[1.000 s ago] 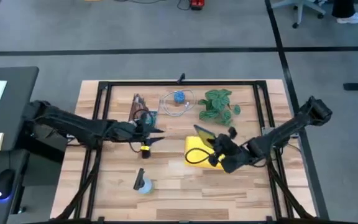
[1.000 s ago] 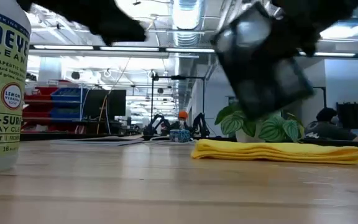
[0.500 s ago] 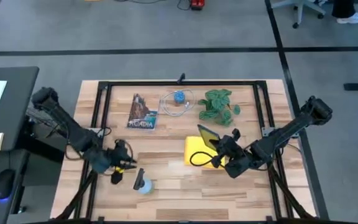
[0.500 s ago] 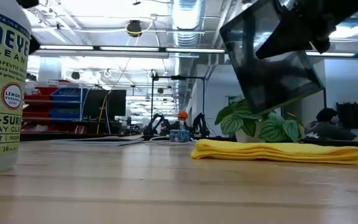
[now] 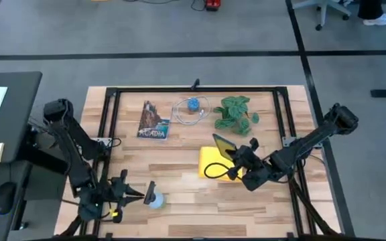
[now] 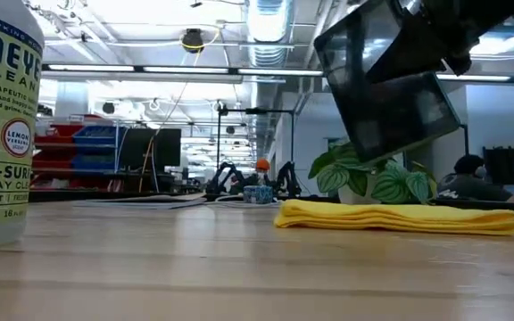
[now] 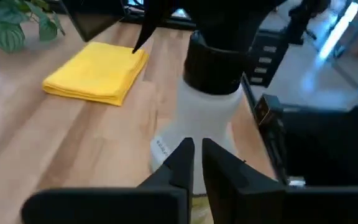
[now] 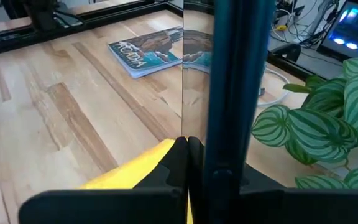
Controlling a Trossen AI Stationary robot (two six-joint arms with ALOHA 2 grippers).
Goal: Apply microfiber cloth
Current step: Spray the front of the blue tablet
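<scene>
Microfiber cloth, folded yellow, lies flat on my wooden counter, right of centre and on the near side of the potted plant.

My right arm reaches in from the counter's right edge, and its jaws are clamped tight on the dark tablet, held tilted on edge above the cloth's far right corner. In the low view the tablet hangs clear above the cloth, not touching it.

My left arm is folded back at the near left corner. Its jaws sit just left of the spray bottle, nearly shut with only a thin gap and nothing between them. The wrist view shows the bottle right ahead of the fingertips.

Far left lies a magazine, with a small blue object inside a loop of clear cord between it and the plant.
</scene>
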